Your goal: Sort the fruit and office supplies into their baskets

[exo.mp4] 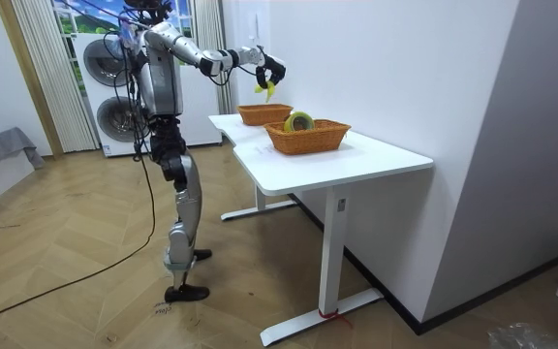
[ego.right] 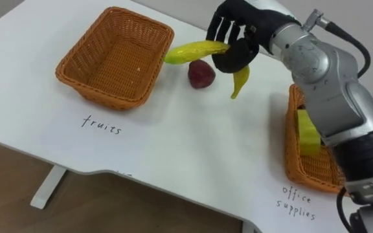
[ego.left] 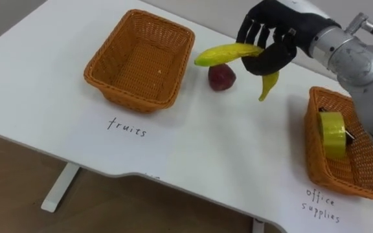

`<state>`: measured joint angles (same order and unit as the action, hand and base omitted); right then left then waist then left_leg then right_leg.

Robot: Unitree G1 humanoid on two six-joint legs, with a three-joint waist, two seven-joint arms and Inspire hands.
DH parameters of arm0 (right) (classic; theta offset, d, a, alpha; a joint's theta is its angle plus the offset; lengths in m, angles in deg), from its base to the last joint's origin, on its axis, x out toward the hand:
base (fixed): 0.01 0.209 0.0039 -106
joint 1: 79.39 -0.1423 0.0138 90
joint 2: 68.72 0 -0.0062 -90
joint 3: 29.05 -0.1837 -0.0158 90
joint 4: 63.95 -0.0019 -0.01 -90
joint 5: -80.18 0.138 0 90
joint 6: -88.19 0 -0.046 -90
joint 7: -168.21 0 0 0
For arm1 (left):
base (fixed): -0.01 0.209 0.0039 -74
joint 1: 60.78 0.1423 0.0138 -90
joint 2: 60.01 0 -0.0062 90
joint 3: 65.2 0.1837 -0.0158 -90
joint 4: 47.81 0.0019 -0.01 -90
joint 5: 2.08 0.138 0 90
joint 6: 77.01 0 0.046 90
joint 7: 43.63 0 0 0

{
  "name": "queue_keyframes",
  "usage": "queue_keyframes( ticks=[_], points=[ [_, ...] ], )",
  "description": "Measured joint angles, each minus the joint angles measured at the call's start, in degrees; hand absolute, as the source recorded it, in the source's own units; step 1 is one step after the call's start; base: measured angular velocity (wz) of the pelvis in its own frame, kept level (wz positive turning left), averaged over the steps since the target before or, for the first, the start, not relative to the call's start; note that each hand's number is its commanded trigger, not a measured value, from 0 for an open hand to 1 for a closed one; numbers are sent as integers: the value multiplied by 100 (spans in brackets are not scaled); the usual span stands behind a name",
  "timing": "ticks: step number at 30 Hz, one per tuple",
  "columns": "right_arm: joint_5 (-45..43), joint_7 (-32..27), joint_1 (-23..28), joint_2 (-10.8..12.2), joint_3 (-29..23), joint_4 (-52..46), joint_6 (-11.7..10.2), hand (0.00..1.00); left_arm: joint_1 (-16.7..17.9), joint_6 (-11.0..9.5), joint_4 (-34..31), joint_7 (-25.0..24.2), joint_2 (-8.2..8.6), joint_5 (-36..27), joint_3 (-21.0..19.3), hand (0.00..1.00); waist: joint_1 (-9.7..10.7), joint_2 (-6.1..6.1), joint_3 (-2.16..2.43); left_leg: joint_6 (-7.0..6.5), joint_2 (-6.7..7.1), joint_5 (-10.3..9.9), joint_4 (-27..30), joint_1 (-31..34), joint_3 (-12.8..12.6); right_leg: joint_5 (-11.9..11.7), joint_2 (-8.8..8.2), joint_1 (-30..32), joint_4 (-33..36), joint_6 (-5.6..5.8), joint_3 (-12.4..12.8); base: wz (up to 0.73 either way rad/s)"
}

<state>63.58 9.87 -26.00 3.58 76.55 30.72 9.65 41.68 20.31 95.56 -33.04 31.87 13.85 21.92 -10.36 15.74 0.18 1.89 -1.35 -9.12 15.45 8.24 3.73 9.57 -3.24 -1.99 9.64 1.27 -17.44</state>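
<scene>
Left eye view: white table (ego.left: 206,149) with two wicker baskets well apart. On the left, fruit basket (ego.left: 141,61), bare weave across its bottom, a handwritten label on the tabletop in front. At the right edge, office basket (ego.left: 366,158), with a yellow-green tape roll (ego.left: 333,134) on edge near its left wall; something small and dark beside the roll, too small to tell. Between the baskets, nearer the fruit basket, a dark red fruit (ego.left: 222,76) lying on the table. Just above and to the right of it, black right hand (ego.left: 267,39), fingers and thumb curled round the middle of a banana (ego.left: 228,54). Banana held clear of the table, one end pointing towards the fruit basket's rim, the other hanging down below the hand.

Right eye view: same scene. Right hand (ego.right: 235,32) clasped on the banana (ego.right: 196,50), above the dark red fruit (ego.right: 201,74). Fruit basket (ego.right: 102,94) to the left, office basket (ego.right: 293,162) and tape roll (ego.right: 308,133) partly hidden behind the right forearm.

Room view: robot upright on a wooden floor at the table's long front side, right arm stretched out level over the tabletop. Right hand (exo.mp4: 271,70) high over the far part of the table (exo.mp4: 376,155), banana (exo.mp4: 263,89) dangling beneath. Office basket (exo.mp4: 308,136) with the tape roll (exo.mp4: 299,121) nearer the camera, fruit basket (exo.mp4: 260,114) beyond it. Behind the robot, stacked washing machines (exo.mp4: 109,63).
</scene>
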Motion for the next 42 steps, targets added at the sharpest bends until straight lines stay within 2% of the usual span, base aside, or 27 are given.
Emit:
queue_keyframes(
  ticks=[4,7,10,13,20,23,25,31,39,42],
  points=[
    [32,40,-1,0,-91,-173,51,100,132,28,-140,1,21,30,-38,0,1,36,2,3,0,8,-14,-2,11,0,1,1,0,0,-10,0],
    [44,43,-1,0,-105,-240,62,100,243,38,-283,10,10,65,-39,0,-15,95,-17,3,0,8,-14,0,14,0,1,1,1,0,-34,0],
    [44,106,-1,0,-84,-238,92,100,223,39,-370,129,19,67,-27,0,-112,185,-83,4,-1,8,-15,-3,14,0,1,0,0,0,-50,0],
    [18,107,-87,1,28,-163,108,100,240,43,-598,228,-20,99,-26,0,-139,236,-115,5,2,7,-11,14,60,0,1,-7,1,0,-145,7],
    [34,105,-164,2,123,-114,113,100,281,50,-952,459,-109,630,-14,0,-302,284,-113,19,5,36,-128,-20,124,0,10,-11,0,0,-146,4],
    [141,95,-168,5,149,-79,114,100,280,75,-943,562,-132,641,-13,0,-400,318,-146,24,3,62,-230,-108,142,1,12,-57,-11,1,-157,3],
    [187,23,-290,5,341,40,100,100,289,85,-942,664,-138,743,-13,0,-424,377,-190,34,4,68,-271,-123,193,1,21,-73,-15,2,-180,11],
    [286,-198,-680,5,822,706,92,100,282,89,-946,808,-167,913,89,0,-564,497,-189,39,17,72,-269,-94,310,1,23,-86,-23,2,-316,12],
    [532,-607,-729,17,1039,1085,-147,100,280,79,-940,908,-182,1001,140,0,-752,514,-207,38,38,73,-271,-90,404,2,20,-122,-21,2,-339,7],
    [512,-664,-730,27,1083,1265,-145,100,280,79,-935,909,-188,1003,141,0,-811,515,-225,38,43,73,-267,-70,416,2,22,-115,-23,3,-347,2]
  ],
)
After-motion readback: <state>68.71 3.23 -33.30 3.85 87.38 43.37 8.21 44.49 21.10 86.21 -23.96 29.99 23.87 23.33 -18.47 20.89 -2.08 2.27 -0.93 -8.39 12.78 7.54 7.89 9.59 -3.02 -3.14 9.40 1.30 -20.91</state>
